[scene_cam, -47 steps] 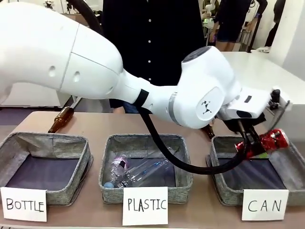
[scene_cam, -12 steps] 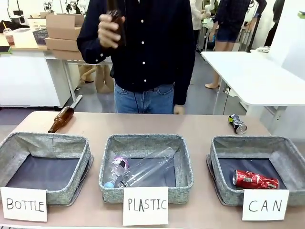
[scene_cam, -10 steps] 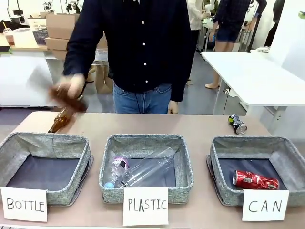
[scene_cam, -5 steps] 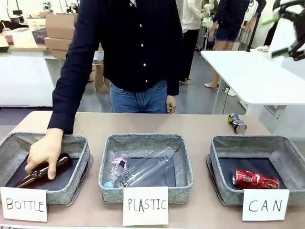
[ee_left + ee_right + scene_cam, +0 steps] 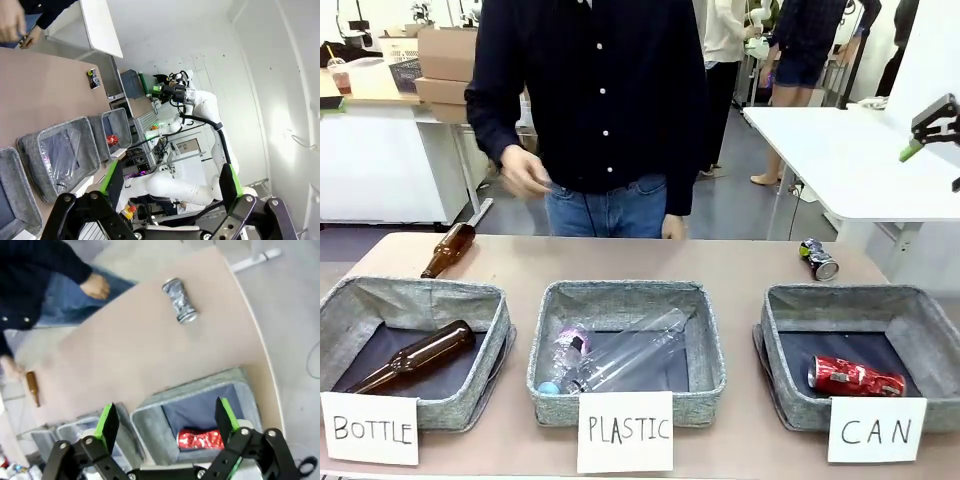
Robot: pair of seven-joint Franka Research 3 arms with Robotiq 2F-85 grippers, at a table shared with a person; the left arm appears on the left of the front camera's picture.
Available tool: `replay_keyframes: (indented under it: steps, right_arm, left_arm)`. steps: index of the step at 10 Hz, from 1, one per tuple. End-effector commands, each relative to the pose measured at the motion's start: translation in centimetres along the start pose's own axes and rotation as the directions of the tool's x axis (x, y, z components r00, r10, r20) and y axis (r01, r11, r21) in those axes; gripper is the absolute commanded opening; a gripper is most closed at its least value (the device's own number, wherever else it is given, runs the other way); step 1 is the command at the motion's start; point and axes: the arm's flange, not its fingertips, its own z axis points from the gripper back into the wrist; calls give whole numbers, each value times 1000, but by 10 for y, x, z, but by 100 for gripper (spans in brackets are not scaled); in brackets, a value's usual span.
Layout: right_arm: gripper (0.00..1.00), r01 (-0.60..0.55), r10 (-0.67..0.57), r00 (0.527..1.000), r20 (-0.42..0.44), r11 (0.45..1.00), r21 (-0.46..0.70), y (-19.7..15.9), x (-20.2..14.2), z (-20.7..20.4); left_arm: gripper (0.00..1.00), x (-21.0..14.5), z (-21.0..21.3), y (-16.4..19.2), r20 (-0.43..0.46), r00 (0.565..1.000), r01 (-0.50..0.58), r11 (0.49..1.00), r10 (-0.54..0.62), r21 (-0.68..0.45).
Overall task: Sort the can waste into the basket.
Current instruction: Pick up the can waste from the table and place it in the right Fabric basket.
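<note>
A shiny red can (image 5: 855, 377) lies on its side inside the grey basket (image 5: 840, 296) behind the "CAN" card. A dark can with silver ends (image 5: 818, 259) lies on the table just beyond that basket's far rim. My right gripper (image 5: 932, 160) hangs open, high at the right edge, well above both cans. Its wrist view looks down on the dark can (image 5: 180, 301), the basket (image 5: 195, 392) and the red can (image 5: 201, 438), with the right gripper (image 5: 166, 412) empty. My left gripper (image 5: 170, 175) is open and empty, far from the table.
One brown bottle (image 5: 448, 250) lies on the table at the far left, another (image 5: 415, 355) in the BOTTLE basket (image 5: 420, 292). Clear plastic bottles (image 5: 620, 360) lie in the PLASTIC basket (image 5: 620, 292). A person stands behind the table, a hand (image 5: 525, 172) raised at the waist.
The person laid a brown bottle in the BOTTLE basket and pulled the hand back up. My right gripper has dropped lower at the right edge.
</note>
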Motion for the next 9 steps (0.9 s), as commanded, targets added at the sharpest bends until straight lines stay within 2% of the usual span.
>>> replay_keyframes:
  steps: [1, 2, 3, 4, 6, 7, 9]
  right_arm:
    - [100, -36, 35, 998, 54, 999, 12, 1, 5, 1]
    - [100, -36, 35, 998, 54, 999, 12, 1, 5, 1]
    - [100, -11, 11, 1000, 11, 1000, 11, 1, 2, 1]
    - [100, -74, 73, 997, -33, 997, -22, 8, 29, -34]
    - [100, -130, 125, 991, -40, 981, -146, 8, 73, -116]
    - [100, -165, 154, 985, -80, 973, -160, 3, 87, -146]
    - [100, -173, 151, 983, -106, 955, -241, -3, 108, -202]
  left_arm:
    - [100, 0, -1, -4, 5, 1000, -2, 1000, 2, -20]
    - [100, 0, -1, -4, 5, 1000, -2, 1000, 2, -20]
    - [100, 0, -1, -4, 5, 1000, -2, 1000, 2, -20]
    - [100, 0, -1, -4, 5, 1000, -2, 1000, 2, -20]
    - [100, 0, -1, -4, 5, 1000, -2, 1000, 2, -20]
    - [100, 0, -1, -4, 5, 1000, -2, 1000, 2, -20]
    - [100, 0, -1, -4, 5, 1000, -2, 1000, 2, -20]
